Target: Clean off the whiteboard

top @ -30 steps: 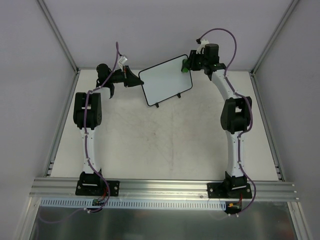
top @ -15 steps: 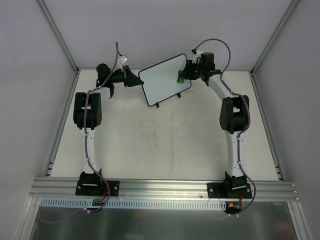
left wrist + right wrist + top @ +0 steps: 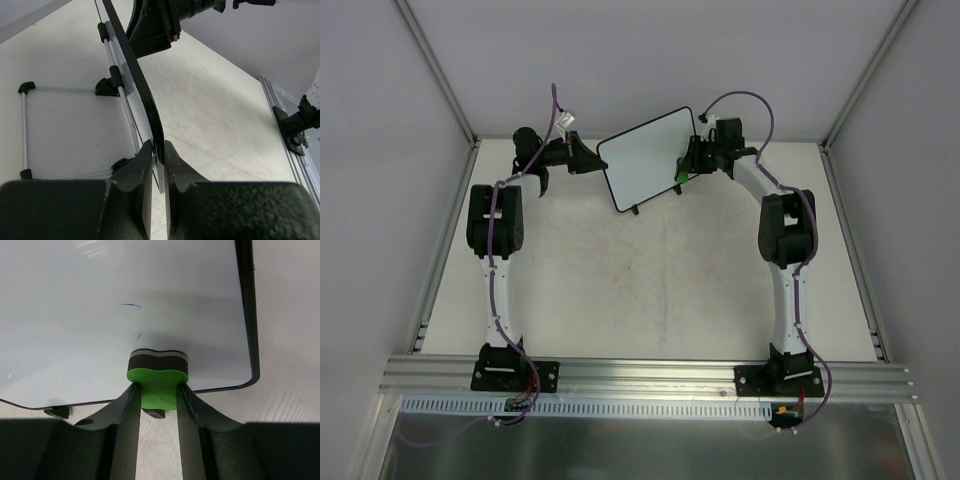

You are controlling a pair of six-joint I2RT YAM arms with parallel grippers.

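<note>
Steadily now: upper centre of the overhead view, a small rectangular whiteboard with a thin black rounded-corner frame, held tilted over the pale speckled tabletop, two small black feet along its lower edge. Cannot tell whether those feet touch down.

Left edge of the frame pinched hard between the pressed-together fingers of the left claw. Clamped in the right claw: a green foam eraser block with a dark felt face, felt laid flat on the white surface near the lower centre of the wrist view, just inside the frame.

Left to clear, just above the eraser block in that view: a faint blue dash and a smaller fleck below it.

To do the wipe well:
- Press the felt square to the surface, never on one corner.
- Sweep up across the fleck, then the dash, in overlapping strokes.
- Push no harder than the left pinch can resist; otherwise probably a swivel of the whiteboard about that single clamped edge.
- Stop short of the frame to avoid snagging the foam.
- Finish by checking the surface for any grey smear.
</note>
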